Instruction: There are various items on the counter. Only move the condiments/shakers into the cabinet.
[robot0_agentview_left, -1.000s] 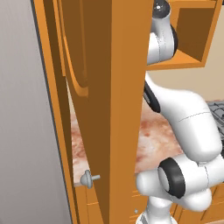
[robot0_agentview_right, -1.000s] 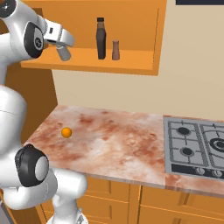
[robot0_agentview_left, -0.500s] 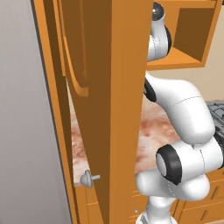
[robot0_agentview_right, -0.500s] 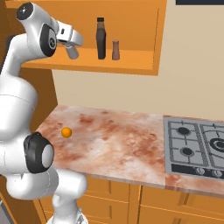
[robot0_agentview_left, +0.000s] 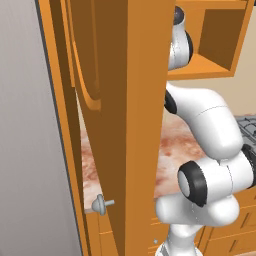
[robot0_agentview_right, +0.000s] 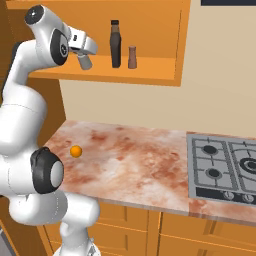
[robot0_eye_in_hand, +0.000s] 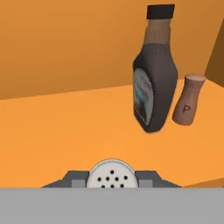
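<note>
At the left end of the cabinet's shelf (robot0_agentview_right: 150, 75), my gripper (robot0_agentview_right: 84, 59) is shut on a small grey shaker (robot0_agentview_right: 85, 62). The shaker's pale perforated lid (robot0_eye_in_hand: 112, 174) shows between my fingertips in the hand view. Further right on the shelf stands a dark brown bottle (robot0_agentview_right: 115, 44) with a dark cap, and a small brown shaker (robot0_agentview_right: 132, 57) stands beside it. In the hand view the bottle (robot0_eye_in_hand: 154, 83) appears tilted, and the brown shaker (robot0_eye_in_hand: 188, 100) bears a letter P. Both stand apart from my gripper.
The cabinet's tall orange door (robot0_agentview_left: 145, 100) stands open and blocks much of the left base view. A small orange ball (robot0_agentview_right: 75, 151) lies on the marbled counter (robot0_agentview_right: 140, 160). The grey gas hob (robot0_agentview_right: 225, 167) is at the right, with orange drawers below.
The gripper, still holding the grey shaker, has edged right along the shelf front toward the bottle, and the upper arm has swung up. The bottle and brown shaker have not moved.
</note>
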